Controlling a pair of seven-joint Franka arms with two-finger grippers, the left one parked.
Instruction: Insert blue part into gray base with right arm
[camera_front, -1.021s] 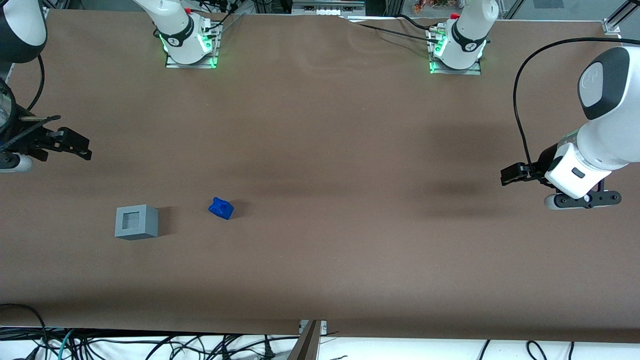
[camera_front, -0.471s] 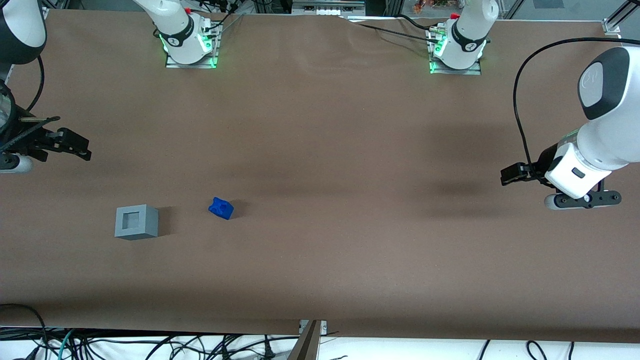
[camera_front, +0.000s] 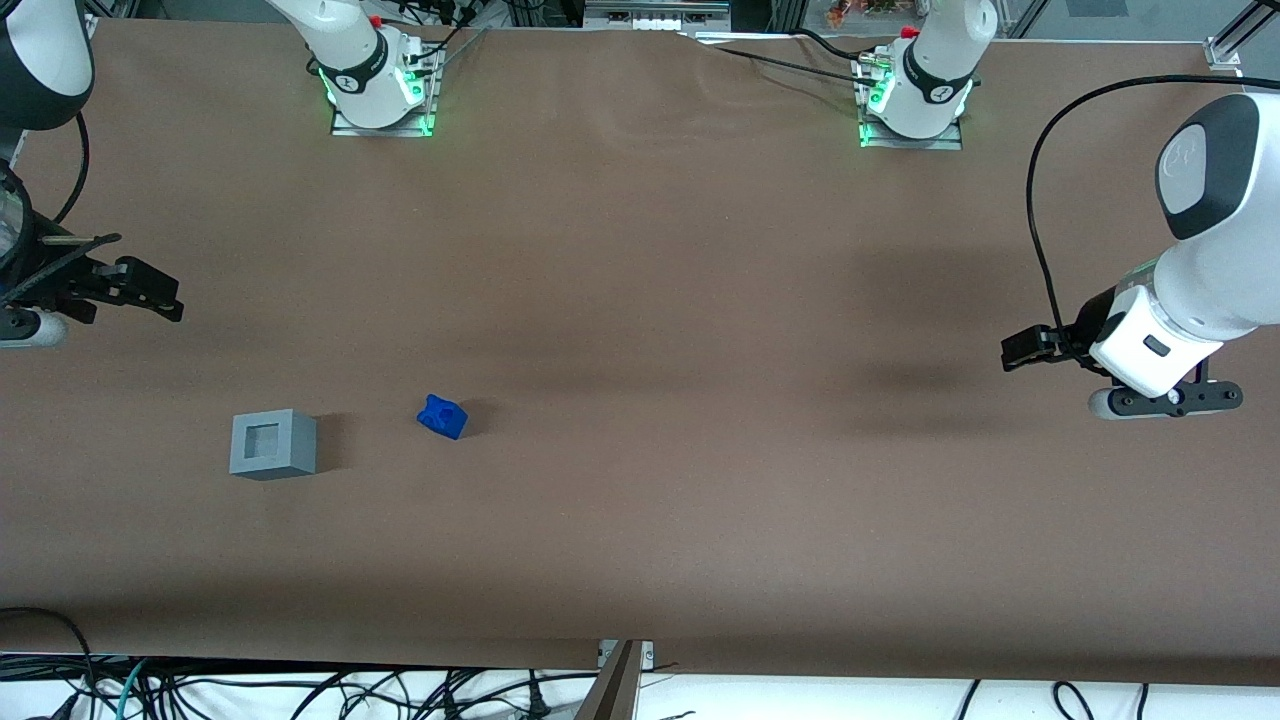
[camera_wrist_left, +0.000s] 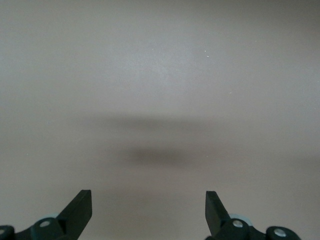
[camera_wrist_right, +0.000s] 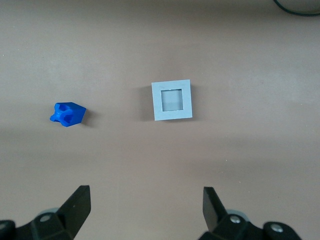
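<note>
The gray base sits on the brown table with its square recess facing up; it also shows in the right wrist view. The blue part lies on the table beside the base, a short gap apart, on the side toward the parked arm; the right wrist view shows it too. My right gripper hangs above the table at the working arm's end, farther from the front camera than the base. In the right wrist view the gripper is open and empty, fingers wide apart, well off both objects.
The brown table cover spans the whole table. Two arm mounts with green lights stand at the edge farthest from the front camera. Loose cables lie below the near edge.
</note>
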